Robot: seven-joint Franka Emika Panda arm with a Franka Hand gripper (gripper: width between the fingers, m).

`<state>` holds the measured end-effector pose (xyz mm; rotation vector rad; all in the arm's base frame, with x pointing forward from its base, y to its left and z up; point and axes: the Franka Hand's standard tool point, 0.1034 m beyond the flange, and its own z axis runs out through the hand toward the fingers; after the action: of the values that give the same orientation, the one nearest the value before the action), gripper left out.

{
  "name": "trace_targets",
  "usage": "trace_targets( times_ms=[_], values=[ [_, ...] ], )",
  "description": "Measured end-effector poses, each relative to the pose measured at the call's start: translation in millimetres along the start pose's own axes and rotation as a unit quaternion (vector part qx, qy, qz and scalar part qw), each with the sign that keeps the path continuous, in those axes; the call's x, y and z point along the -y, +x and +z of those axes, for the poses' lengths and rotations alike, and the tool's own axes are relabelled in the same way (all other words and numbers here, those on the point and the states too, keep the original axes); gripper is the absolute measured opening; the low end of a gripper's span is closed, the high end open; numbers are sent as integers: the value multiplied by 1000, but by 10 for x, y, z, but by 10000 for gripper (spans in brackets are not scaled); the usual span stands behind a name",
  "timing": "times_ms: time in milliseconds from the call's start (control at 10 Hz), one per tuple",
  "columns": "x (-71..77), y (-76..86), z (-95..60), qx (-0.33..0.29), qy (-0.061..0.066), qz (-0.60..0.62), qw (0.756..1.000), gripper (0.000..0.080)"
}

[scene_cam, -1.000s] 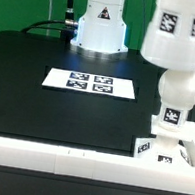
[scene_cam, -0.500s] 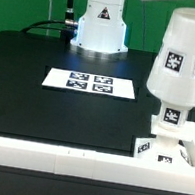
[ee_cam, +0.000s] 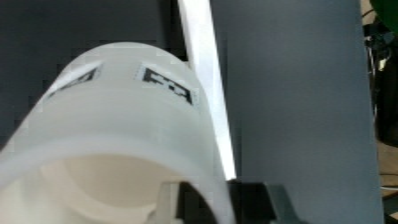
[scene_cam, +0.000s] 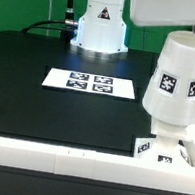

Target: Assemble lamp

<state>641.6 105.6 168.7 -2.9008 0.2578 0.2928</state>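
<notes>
Shade: the tapered white shade sits low over the base, wide end down, hiding the bulb completely — whether it is seated or hanging just above, I cannot tell.
Base: the low square base is at the exterior view's right, pressed close to the long white rail that runs along the near edge of the black table.
Gripper: the gripper shows at the shade's wall in the wrist view — the jaws look narrow, pinching the rim of the shade, though the blur leaves some doubt.
Arm: the arm's white body hangs above the shade, straight over the base.
Marker board: the marker board lies flat, well apart from the base, toward the exterior view's left.
Risk one: a rim pinch on a thin wall is a weak hold — the shade could tilt as it settles, and catch on the hidden bulb.
Risk two: a crooked landing could shove the base along the rail, or leave the shade perched askew.
Risk three: letting go before it is fully down — the shade may tip off toward the table.
</notes>
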Motion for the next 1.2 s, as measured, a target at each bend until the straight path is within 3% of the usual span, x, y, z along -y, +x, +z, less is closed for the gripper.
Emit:
trace_targets(
  times_ms=[500,600,700,800,1000,1200],
  values=[
    [-100,12,14,-1,0,-2,1000,50],
    [-100,12,13,-1,0,-2,1000,242],
    [-113,15,-5,-2,0,-5,1000,242],
    [-148,16,-53,-5,1,-10,1000,426],
    [-177,-56,-211,2,2,-11,1000,668],
    [-106,-166,-387,23,-2,-7,1000,691]
  ],
)
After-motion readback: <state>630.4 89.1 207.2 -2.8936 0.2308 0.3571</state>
